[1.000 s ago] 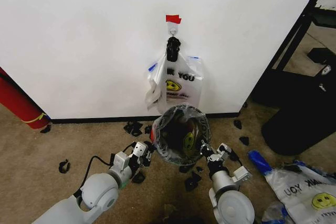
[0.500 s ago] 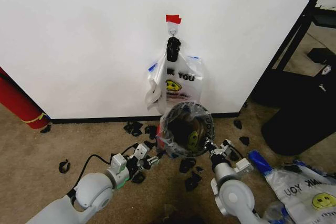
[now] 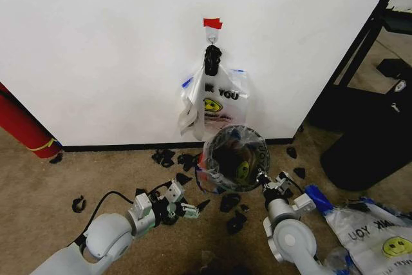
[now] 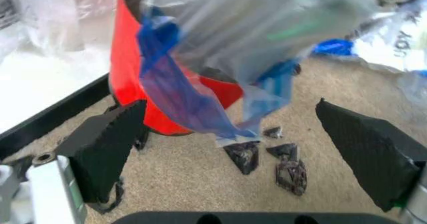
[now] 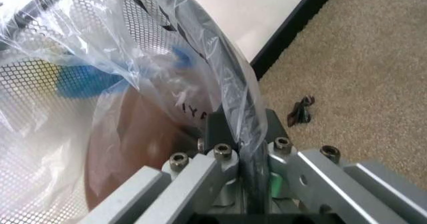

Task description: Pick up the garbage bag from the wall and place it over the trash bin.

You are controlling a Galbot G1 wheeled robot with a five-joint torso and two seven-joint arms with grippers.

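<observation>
The trash bin (image 3: 235, 159), black mesh with a red base, leans with its mouth toward me on the carpet below the wall (image 3: 96, 43). The garbage bag (image 3: 226, 138), clear with blue strips, lines it and spills over the rim. My right gripper (image 3: 264, 181) is shut on the bin's rim (image 5: 227, 84) with the bag's plastic (image 5: 133, 69) pinched in; its fingers (image 5: 227, 159) clamp both sides. My left gripper (image 3: 187, 209) hangs open, low and left of the bin. In the left wrist view the red base (image 4: 130, 69) and a blue strip (image 4: 170, 89) sit beyond the open fingers (image 4: 107, 144).
White smiley-face bags (image 3: 217, 102) hang from a hook (image 3: 211, 46) under red tape (image 3: 212, 23). Black scraps (image 3: 164, 157) litter the carpet. A large black container (image 3: 373, 140) stands right, another white bag (image 3: 376, 230) lies beside it, and a red cylinder (image 3: 22, 127) leans left.
The bin has shifted right and tipped further with my right gripper on its rim. My left gripper has let go of the bag's edge and drawn back toward me.
</observation>
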